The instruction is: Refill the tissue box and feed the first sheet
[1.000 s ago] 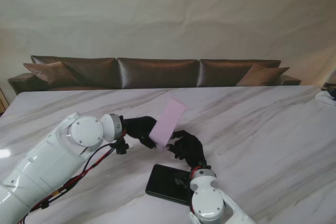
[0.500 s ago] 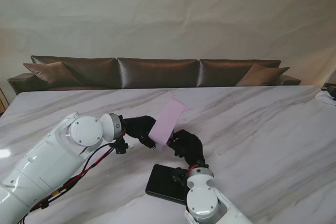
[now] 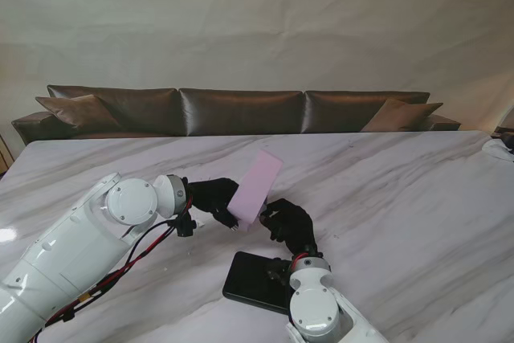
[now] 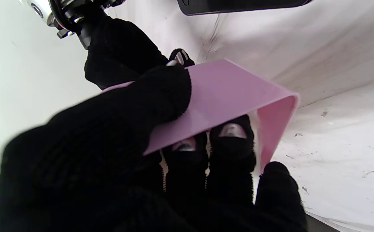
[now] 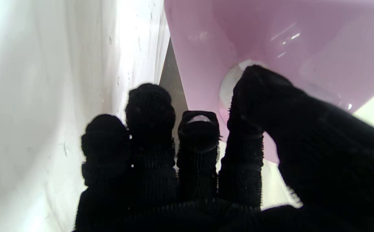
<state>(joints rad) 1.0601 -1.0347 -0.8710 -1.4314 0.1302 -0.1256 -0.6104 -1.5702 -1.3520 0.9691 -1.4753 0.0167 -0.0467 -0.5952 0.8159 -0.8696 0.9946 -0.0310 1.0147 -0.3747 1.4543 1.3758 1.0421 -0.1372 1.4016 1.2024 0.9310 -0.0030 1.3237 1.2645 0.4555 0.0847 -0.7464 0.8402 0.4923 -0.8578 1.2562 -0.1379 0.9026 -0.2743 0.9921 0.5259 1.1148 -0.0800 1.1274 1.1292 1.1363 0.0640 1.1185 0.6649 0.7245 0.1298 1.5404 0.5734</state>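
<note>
Pink tissue box (image 3: 255,188), glossy and smooth, stands tilted above the marble surface (image 3: 401,190), with a round opening and white tissue showing inside from my wrist views. My left hand (image 3: 212,198) clamps its near end, thumb outside and fingers (image 4: 232,141) inside. My right hand (image 3: 287,222) curls at the opening, holding nothing I can confirm; a black slab (image 3: 253,279) lies nearer to me.

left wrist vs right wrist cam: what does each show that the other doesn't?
Left wrist only: the left robot hand gripping the pink tissue box, thumb on the outer face and fingers inside its open side against white tissue; also the black flat cover on the table.

Right wrist only: the box's round feed hole, with a finger of the right robot hand at it.

Both: the pink box and the marble table.
</note>
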